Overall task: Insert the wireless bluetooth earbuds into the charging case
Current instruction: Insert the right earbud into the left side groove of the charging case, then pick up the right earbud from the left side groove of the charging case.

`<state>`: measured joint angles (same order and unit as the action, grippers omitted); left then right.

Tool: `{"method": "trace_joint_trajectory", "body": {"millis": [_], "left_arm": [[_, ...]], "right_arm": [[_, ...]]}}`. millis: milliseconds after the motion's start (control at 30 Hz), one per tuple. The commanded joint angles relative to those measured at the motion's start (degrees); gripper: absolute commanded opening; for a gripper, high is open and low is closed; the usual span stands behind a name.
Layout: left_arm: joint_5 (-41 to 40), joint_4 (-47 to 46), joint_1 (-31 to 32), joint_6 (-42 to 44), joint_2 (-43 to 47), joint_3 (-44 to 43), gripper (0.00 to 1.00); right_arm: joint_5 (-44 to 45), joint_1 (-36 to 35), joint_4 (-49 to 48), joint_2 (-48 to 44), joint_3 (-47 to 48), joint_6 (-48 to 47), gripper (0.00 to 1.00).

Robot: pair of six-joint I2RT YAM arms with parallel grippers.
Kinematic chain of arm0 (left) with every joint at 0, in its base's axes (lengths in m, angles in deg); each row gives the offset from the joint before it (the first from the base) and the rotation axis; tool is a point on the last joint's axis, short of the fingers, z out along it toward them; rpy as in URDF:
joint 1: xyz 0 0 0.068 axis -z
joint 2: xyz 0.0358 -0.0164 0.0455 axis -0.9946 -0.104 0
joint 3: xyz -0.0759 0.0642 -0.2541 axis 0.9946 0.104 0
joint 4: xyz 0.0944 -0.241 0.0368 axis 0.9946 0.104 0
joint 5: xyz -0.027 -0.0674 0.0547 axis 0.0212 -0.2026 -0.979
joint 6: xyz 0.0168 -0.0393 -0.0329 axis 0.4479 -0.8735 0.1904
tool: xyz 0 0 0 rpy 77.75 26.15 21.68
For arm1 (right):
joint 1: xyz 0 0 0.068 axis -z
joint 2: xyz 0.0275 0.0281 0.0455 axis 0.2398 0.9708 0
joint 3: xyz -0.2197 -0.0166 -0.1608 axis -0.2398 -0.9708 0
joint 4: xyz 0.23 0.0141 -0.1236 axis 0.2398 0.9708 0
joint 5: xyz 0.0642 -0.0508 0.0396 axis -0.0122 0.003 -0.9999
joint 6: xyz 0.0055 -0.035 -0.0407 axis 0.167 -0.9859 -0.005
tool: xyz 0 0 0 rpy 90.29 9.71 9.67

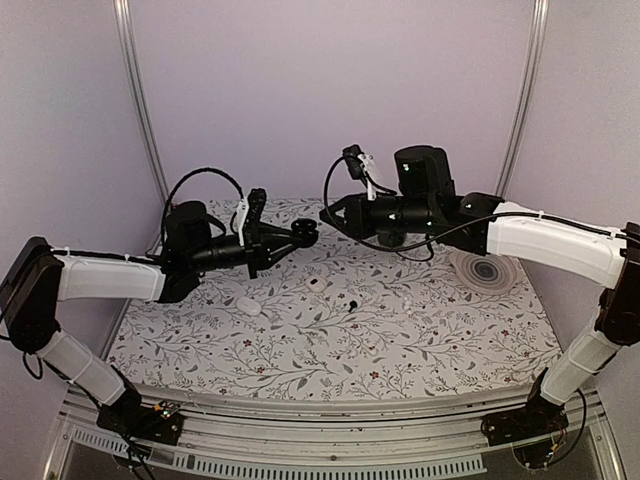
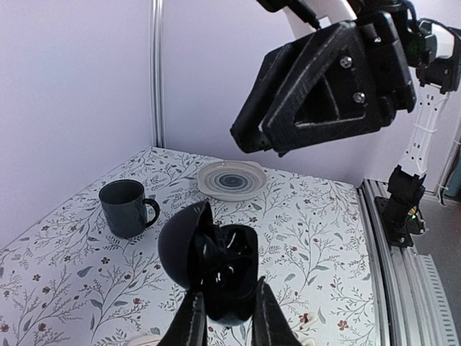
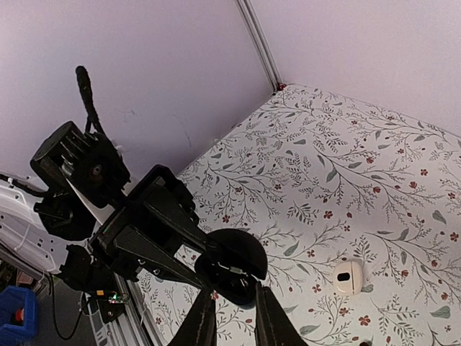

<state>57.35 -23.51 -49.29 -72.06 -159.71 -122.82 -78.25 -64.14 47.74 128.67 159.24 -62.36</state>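
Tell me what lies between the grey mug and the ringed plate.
Nothing: in the left wrist view, only bare floral tablecloth separates the mug from the plate.

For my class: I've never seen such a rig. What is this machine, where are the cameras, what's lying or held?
Two robot arms stand at a table, each ending in a two-finger gripper. One picture looks down from above; the others come from wrist cameras. The left gripper is shut on the open charging case. The right gripper faces it; whether it holds anything is unclear. On the table: a mug, a plate, a white oval, a small white piece, a black earbud.
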Motion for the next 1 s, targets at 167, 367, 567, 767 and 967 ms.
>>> {"method": "trace_joint_trajectory", "body": {"millis": [167,367,567,767,967], "left_arm": [[-1.62,1.58,0.90,2.66,1.44,-1.72,0.00],[-2.77,2.66,1.11,2.82,0.88,-2.48,0.00],[-3.01,3.37,1.31,3.78,1.08,-2.68,0.00],[-3.05,4.05,1.61,4.48,1.18,-2.68,0.00],[-3.36,4.99,2.08,5.46,1.59,-2.85,0.00]], "right_arm": [[-5.64,-0.11,7.31,1.43,6.39,1.54,0.21],[-5.55,-2.17,12.60,6.22,13.08,1.17,0.28],[-6.21,-2.15,14.66,9.69,16.97,4.18,0.33],[-6.31,-2.13,15.40,11.53,19.10,4.77,0.36],[-4.84,-2.24,16.44,12.68,20.33,4.58,0.36]]}}
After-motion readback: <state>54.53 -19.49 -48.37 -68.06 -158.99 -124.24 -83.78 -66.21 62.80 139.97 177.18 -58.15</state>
